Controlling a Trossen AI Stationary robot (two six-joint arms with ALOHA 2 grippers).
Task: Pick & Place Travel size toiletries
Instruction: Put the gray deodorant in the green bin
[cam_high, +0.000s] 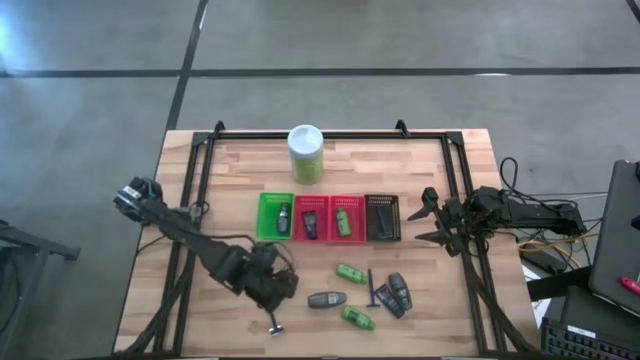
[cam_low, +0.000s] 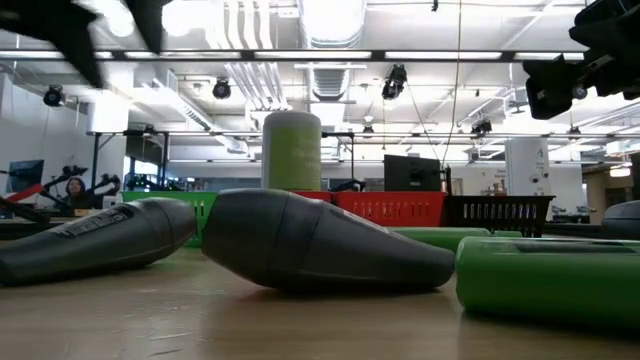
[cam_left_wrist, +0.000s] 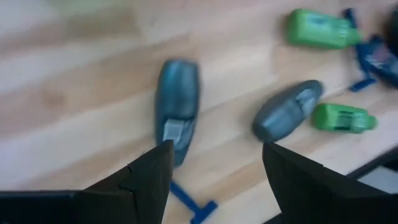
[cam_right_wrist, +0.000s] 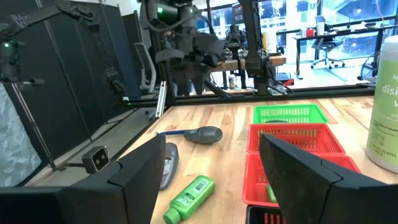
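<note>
Fingers of your left gripper (cam_left_wrist: 214, 165) spread wide above a dark grey oval bottle (cam_left_wrist: 176, 106); your right gripper (cam_high: 428, 220) waits open beside the black mesh basket (cam_high: 382, 217).

Robotics lab, exposed ceiling ducts (cam_low: 330, 75), monitors (cam_low: 412, 172), office chair (cam_right_wrist: 326, 46)

Grey bottles (cam_high: 327, 299), green bottles (cam_high: 351, 273) and blue sticks (cam_high: 371, 289) lie loose on the table's near side.
</note>
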